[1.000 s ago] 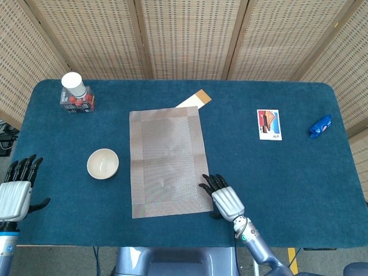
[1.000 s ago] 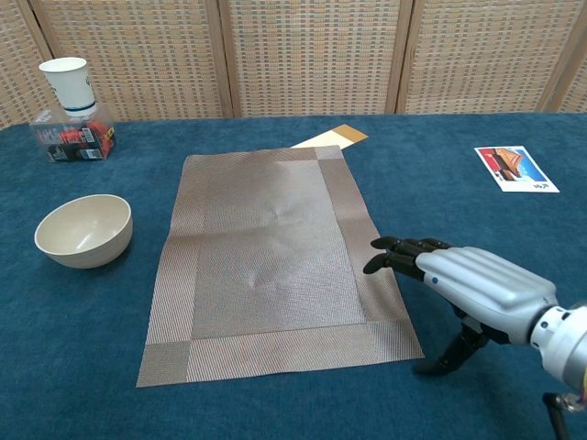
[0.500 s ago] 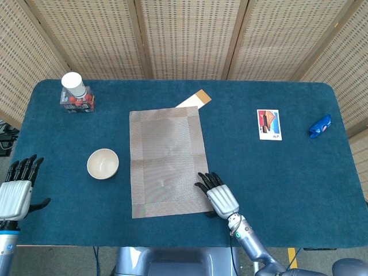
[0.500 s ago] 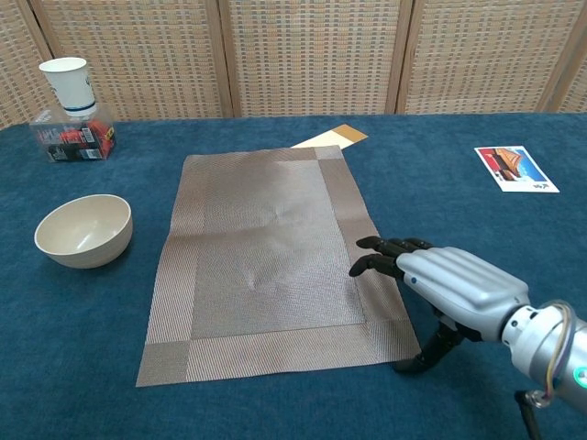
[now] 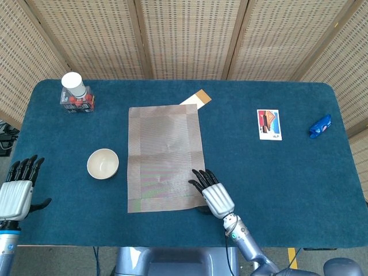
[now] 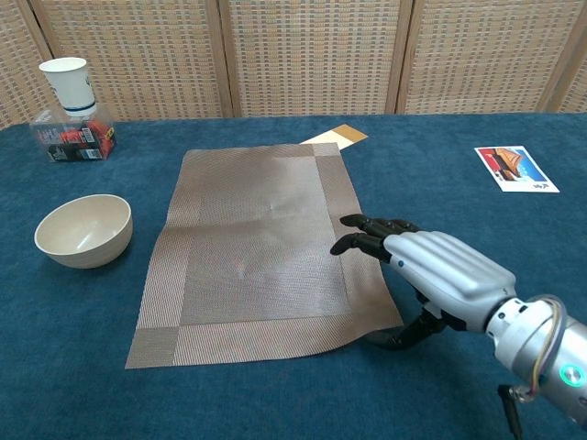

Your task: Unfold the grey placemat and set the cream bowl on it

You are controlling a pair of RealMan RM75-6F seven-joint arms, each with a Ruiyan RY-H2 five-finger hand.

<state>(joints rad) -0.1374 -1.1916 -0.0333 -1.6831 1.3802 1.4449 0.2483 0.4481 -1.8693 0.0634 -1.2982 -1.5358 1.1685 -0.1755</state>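
Observation:
The grey placemat (image 5: 164, 158) (image 6: 257, 247) lies unfolded and flat in the middle of the blue table. The cream bowl (image 5: 103, 164) (image 6: 83, 229) stands upright on the cloth to its left, off the mat. My right hand (image 5: 210, 194) (image 6: 431, 273) is open at the mat's near right corner, its fingers held above the mat and its thumb under the edge. My left hand (image 5: 16, 190) hovers at the table's near left edge with fingers apart and nothing in it; the chest view does not show it.
A white paper cup (image 5: 73, 84) (image 6: 68, 80) stands on a clear box (image 5: 77, 102) at the far left. A tan card (image 5: 196, 99) pokes out behind the mat. A picture card (image 5: 268, 125) (image 6: 515, 169) and a blue wrapper (image 5: 319, 126) lie at the right.
My right hand slid left across the mat's near right corner, and the mat shifted left and slightly away with it. The left hand and bowl stayed put.

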